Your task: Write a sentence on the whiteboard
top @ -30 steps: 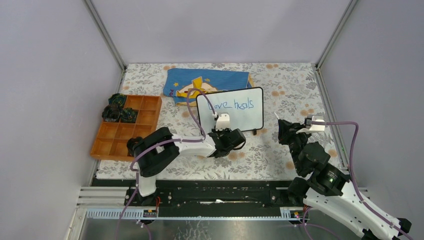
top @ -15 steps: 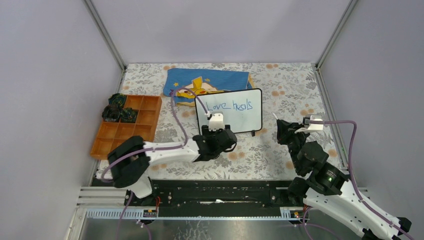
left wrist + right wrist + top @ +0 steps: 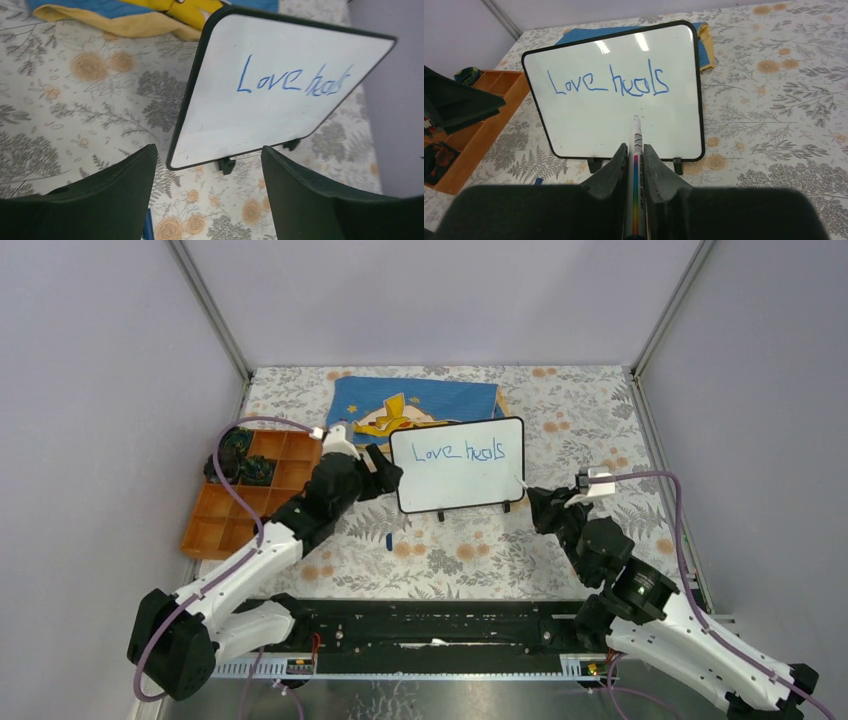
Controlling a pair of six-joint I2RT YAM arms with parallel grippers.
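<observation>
Tablecloth (image 3: 600, 420) lying flat. Right gripper (image 3: 635, 150) clamping marker (image 3: 636, 131), aiming under sentence (image 3: 608, 82) on whiteboard (image 3: 589, 125); left gripper (image 3: 207, 152) gaping alongside. Brace it, press lightly.

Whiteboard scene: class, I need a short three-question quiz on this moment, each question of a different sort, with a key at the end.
1. True or false: the left gripper holds the marker.
2. What does the blue writing on the whiteboard read? A. Love heals. B. Love heals all. C. Nothing at all.
3. In a few words: what lies just behind the whiteboard?

Key
1. False: the left gripper is open and empty; the right gripper is shut on the marker.
2. A.
3. A blue cloth with a yellow figure on it.
</observation>
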